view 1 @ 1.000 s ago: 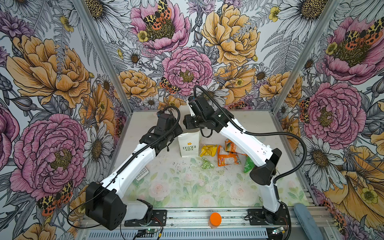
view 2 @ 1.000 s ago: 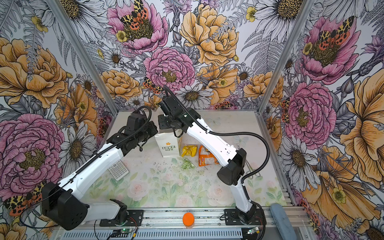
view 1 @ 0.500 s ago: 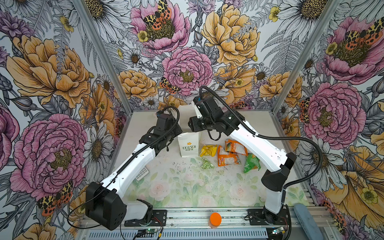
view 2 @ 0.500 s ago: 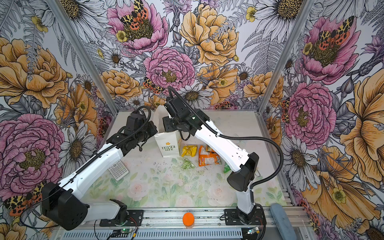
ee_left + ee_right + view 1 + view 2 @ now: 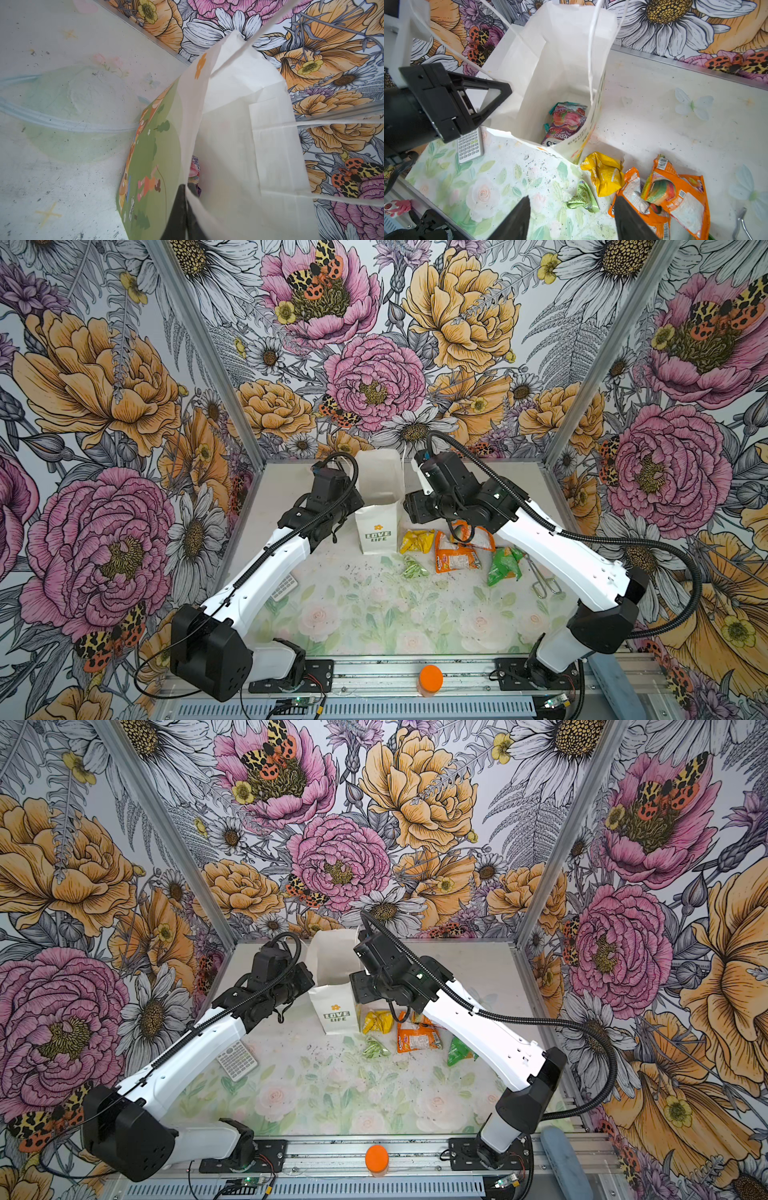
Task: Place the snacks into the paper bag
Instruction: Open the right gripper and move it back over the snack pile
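The white paper bag [image 5: 376, 526] [image 5: 336, 1006] stands upright at the back of the table, mouth open. My left gripper [image 5: 187, 187] [image 5: 351, 499] is shut on its left rim. Inside the paper bag [image 5: 560, 62] lie a purple packet [image 5: 566, 122] and a teal packet [image 5: 553, 108]. My right gripper [image 5: 572, 197] [image 5: 409, 506] hovers open and empty just right of the bag, above the pale green packet [image 5: 583, 197] [image 5: 413, 568]. On the table to the bag's right lie a yellow packet [image 5: 415, 540], two orange packets [image 5: 455, 558] [image 5: 681, 199] and a bright green packet [image 5: 505, 566].
A calculator [image 5: 284, 588] lies under my left arm. Metal tongs [image 5: 540, 580] lie right of the green packet. An orange-lidded jar [image 5: 430, 679] stands on the front rail. A pink-white figurine [image 5: 396, 206] shows at the table's front edge.
My right gripper has drawn back from over the bag's mouth to its right side, and its jaws have spread wider. The left arm and the bag have stayed put.
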